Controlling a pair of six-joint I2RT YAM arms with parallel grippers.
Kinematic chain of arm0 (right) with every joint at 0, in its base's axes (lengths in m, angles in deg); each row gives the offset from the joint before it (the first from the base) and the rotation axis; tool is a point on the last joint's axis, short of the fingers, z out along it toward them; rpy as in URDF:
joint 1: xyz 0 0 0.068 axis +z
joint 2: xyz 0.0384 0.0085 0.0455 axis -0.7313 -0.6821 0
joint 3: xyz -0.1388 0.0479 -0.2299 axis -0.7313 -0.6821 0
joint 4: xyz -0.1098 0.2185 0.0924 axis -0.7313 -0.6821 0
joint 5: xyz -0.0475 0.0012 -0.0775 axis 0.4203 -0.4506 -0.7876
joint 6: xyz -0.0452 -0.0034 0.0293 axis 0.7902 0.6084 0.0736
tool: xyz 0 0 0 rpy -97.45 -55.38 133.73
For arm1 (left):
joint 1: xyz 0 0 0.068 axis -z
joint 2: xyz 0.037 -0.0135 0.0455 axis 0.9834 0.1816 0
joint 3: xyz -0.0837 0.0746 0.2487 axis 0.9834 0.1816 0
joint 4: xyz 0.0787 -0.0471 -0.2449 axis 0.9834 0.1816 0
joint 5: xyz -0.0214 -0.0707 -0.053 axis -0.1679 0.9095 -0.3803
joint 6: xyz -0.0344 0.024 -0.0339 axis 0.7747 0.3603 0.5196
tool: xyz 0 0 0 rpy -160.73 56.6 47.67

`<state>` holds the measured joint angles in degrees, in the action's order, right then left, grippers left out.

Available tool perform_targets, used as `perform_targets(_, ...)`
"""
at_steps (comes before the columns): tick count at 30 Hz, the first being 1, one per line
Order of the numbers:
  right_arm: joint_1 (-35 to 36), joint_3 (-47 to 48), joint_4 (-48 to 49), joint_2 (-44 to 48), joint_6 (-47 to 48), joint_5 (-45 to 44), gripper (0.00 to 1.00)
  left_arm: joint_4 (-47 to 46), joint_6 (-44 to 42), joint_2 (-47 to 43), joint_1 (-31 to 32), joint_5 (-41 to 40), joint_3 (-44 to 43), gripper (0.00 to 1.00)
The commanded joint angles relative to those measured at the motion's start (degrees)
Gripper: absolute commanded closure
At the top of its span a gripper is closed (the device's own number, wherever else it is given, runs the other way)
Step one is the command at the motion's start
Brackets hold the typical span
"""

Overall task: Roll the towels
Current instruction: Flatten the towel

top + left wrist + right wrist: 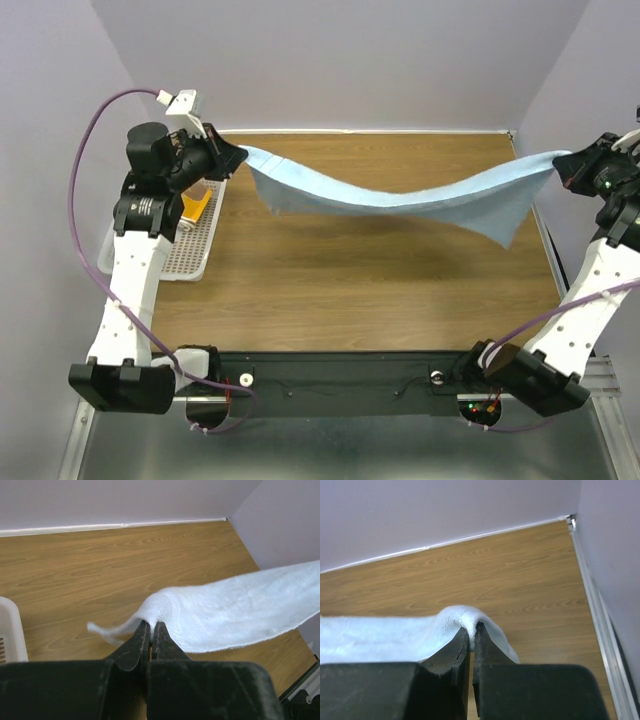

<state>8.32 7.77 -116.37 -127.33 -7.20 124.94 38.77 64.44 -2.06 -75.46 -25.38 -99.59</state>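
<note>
The light blue towel (400, 195) hangs stretched in the air across the far half of the table, sagging in the middle. My left gripper (238, 155) is shut on its left end, seen pinched in the left wrist view (151, 625) with the towel (235, 612) trailing right. My right gripper (562, 165) is shut on its right end, seen in the right wrist view (472, 630) with the towel (380, 637) trailing left. The mustard-yellow towel (197, 206) lies in the basket, mostly hidden behind my left arm.
A white perforated basket (190, 255) stands at the table's left edge under my left arm; its corner shows in the left wrist view (10, 630). Lilac walls close the back and sides. The wooden tabletop (380, 290) lies below the towel.
</note>
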Motion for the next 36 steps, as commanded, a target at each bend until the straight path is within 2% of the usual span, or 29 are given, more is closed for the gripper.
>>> perform_targets(1,-0.44,-1.67,1.50,2.42,1.55,-4.98,1.00,-1.88,2.05,-6.28,-0.12,-1.43,1.10,1.00)
perform_targets(8,0.00,-8.79,3.33,-2.92,0.50,-3.04,0.99,-3.54,7.24,-1.64,-0.03,-4.06,5.31,1.00)
perform_targets(14,7.20,-14.94,12.28,-14.08,-3.10,-10.24,0.99,-8.37,12.42,12.24,-0.03,-7.76,4.63,1.00)
perform_targets(15,8.60,-15.04,13.53,-15.75,-3.80,-11.12,0.99,-9.43,12.60,16.70,0.05,-7.85,3.84,1.00)
perform_targets(17,12.56,-13.73,17.13,-22.77,-6.00,-13.49,0.99,-11.36,13.74,21.64,0.14,-8.11,-0.11,1.00)
perform_targets(18,13.36,-12.24,18.01,-25.84,-6.96,-13.85,1.00,-11.72,14.10,27.23,0.14,-8.20,-1.87,1.00)
perform_targets(20,15.38,-8.90,19.95,-34.80,-9.08,-14.99,0.99,-12.07,14.36,33.06,0.23,-8.81,-9.07,1.00)
perform_targets(21,15.73,-3.84,20.30,-37.54,-9.87,-14.82,0.99,-12.07,14.54,38.83,0.14,-8.29,-11.62,1.00)
perform_targets(22,16.43,-1.18,20.65,-43.39,-10.57,-14.47,0.95,-12.07,13.76,41.67,0.14,-6.55,-16.95,0.98)
perform_targets(23,16.79,5.03,20.48,-46.24,-11.01,-14.55,0.72,-11.55,13.31,46.31,0.23,-5.83,-19.96,0.88)
perform_targets(24,16.97,7.44,19.35,-48.53,-10.93,-13.95,0.61,-11.11,12.96,48.01,0.32,-5.48,-22.25,0.63)
perform_targets(25,16.97,9.29,18.73,-50.20,-11.19,-14.55,0.53,-11.02,12.35,48.90,0.41,-5.91,-23.67,0.54)
perform_targets(26,16.97,10.27,18.55,-51.61,-10.50,-14.82,0.24,-11.02,10.34,49.43,0.49,-6.44,-25.16,0.39)
perform_targets(27,16.88,11.41,18.11,-51.80,-9.97,-15.25,0.12,-10.67,9.45,49.79,0.41,-6.96,-25.87,0.09)
perform_targets(29,16.88,11.07,16.18,-49.36,-6.90,-14.82,0.06,-8.21,5.78,49.09,0.41,-6.36,-26.15,0.04)
perform_targets(33,16.88,3.79,14.34,-42.42,-0.13,-11.14,0.09,-8.38,0.67,40.42,0.84,-5.82,-18.79,0.04)
perform_targets(35,16.88,-0.08,10.04,-37.84,5.22,-8.85,0.14,-6.46,-7.05,36.54,2.33,-8.70,-15.27,0.09)
perform_targets(36,16.97,-0.97,7.85,-36.61,7.24,-8.58,0.17,-5.14,-9.87,35.30,2.95,-9.51,-14.37,0.14)
